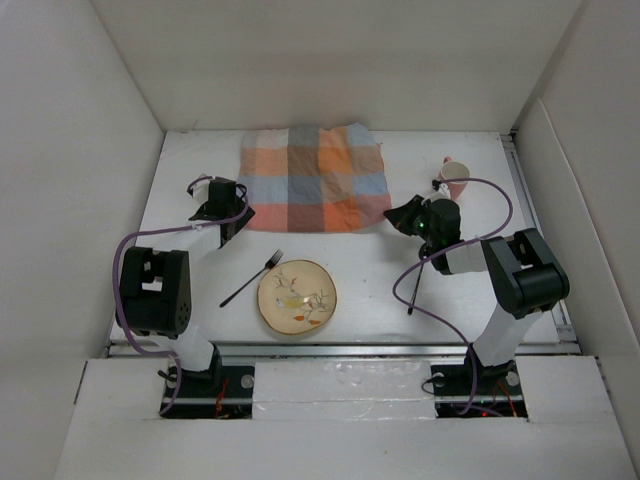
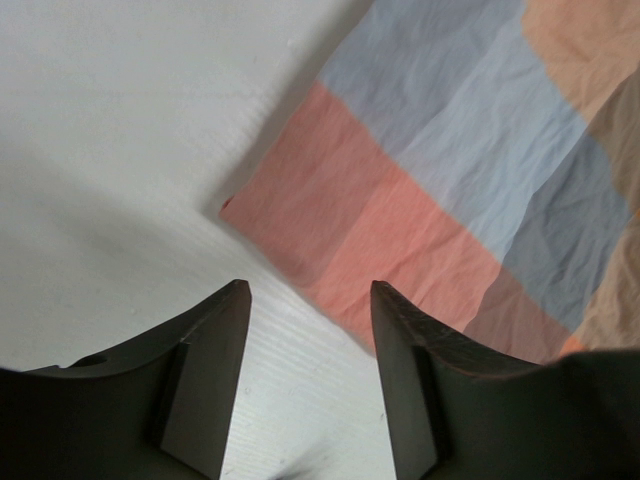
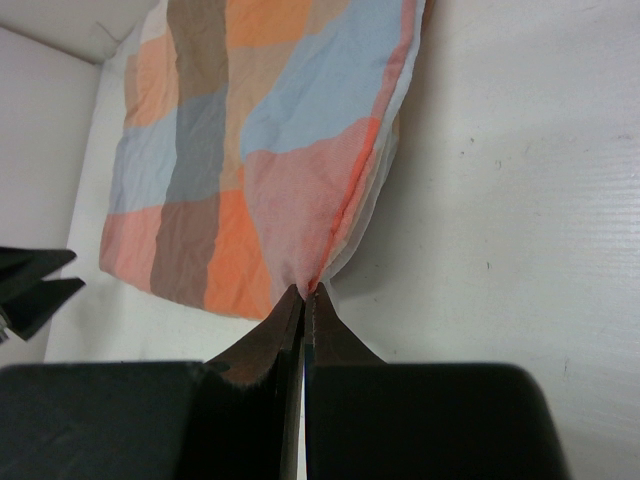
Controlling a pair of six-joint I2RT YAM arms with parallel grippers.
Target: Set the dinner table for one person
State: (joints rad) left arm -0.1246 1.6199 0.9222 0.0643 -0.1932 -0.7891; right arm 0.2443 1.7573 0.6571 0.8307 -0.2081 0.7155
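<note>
An orange-blue checked cloth [image 1: 314,177] lies spread at the back of the white dinner table [image 1: 190,270]. My right gripper [image 3: 308,293] is shut on the cloth's near right corner [image 3: 300,220], which bunches up at the fingertips. My left gripper [image 2: 310,290] is open and empty, just off the cloth's near left corner [image 2: 440,200], over bare table. A cream plate [image 1: 297,298] with a floral pattern sits at the front middle. A dark fork [image 1: 252,278] lies to its left. A pink mug [image 1: 454,178] stands at the back right.
A dark utensil [image 1: 413,292] lies near the right arm's base. White walls enclose the table on the left, back and right. The right arm's cable loops over the table near the mug.
</note>
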